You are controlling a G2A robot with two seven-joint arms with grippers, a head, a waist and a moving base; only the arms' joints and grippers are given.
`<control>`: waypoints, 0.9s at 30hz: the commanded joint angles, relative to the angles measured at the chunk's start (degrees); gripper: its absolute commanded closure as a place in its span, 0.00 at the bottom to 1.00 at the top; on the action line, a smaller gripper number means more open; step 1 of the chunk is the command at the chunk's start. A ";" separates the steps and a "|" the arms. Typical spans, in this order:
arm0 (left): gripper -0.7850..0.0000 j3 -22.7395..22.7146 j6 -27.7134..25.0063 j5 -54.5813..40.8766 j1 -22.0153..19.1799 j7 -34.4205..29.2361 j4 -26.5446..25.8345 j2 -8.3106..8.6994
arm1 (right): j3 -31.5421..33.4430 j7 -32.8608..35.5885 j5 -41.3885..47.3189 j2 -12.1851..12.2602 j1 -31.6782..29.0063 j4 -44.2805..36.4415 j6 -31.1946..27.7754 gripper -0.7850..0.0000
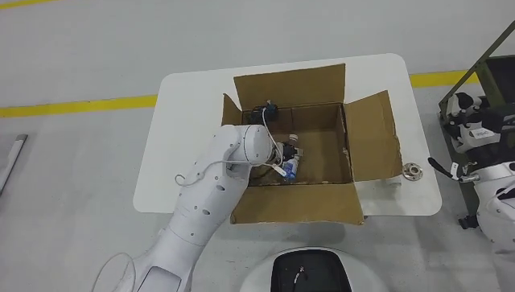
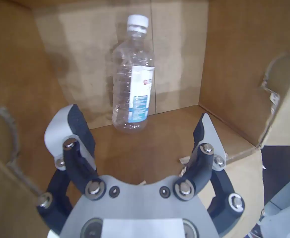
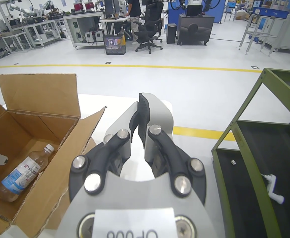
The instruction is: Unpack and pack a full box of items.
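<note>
Spread left claw (image 2: 140,121) faces the bottle (image 2: 132,75) in the box (image 2: 234,50): likely light, slick, crushable; grip its labelled middle.

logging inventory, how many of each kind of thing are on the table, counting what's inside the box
cardboard box: 1
plastic bottle, inside the box: 1
small round metallic object, on the table beside the box: 1
total: 3

You have the box (image 1: 322,149) on the table (image 1: 197,131), the bottle (image 1: 290,166) lying inside it, the cart (image 3: 259,154) to the table's right.
</note>
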 commanded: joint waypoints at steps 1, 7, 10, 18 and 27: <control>0.00 -1.62 -1.16 3.09 1.61 -1.16 -5.49 0.74 | 0.03 0.05 -0.02 0.02 -0.04 -0.06 0.01 1.00; 0.00 -5.84 -5.46 13.94 6.94 -5.45 -20.97 2.56 | -0.29 -0.06 -0.30 0.04 -0.30 -0.48 -0.18 1.00; 0.00 -7.47 -6.27 19.18 9.48 -6.26 -27.58 3.12 | -0.63 -0.22 -0.50 0.04 -0.41 -0.61 -0.19 1.00; 0.00 -13.53 -5.67 28.51 15.25 -1.85 -37.00 4.10 | -1.52 -0.17 -1.26 0.05 -0.53 -0.68 -0.14 1.00; 0.00 -22.87 -8.78 34.84 19.46 -1.86 -38.72 5.08 | -1.75 -0.24 -1.60 0.08 -0.65 -0.61 -0.02 1.00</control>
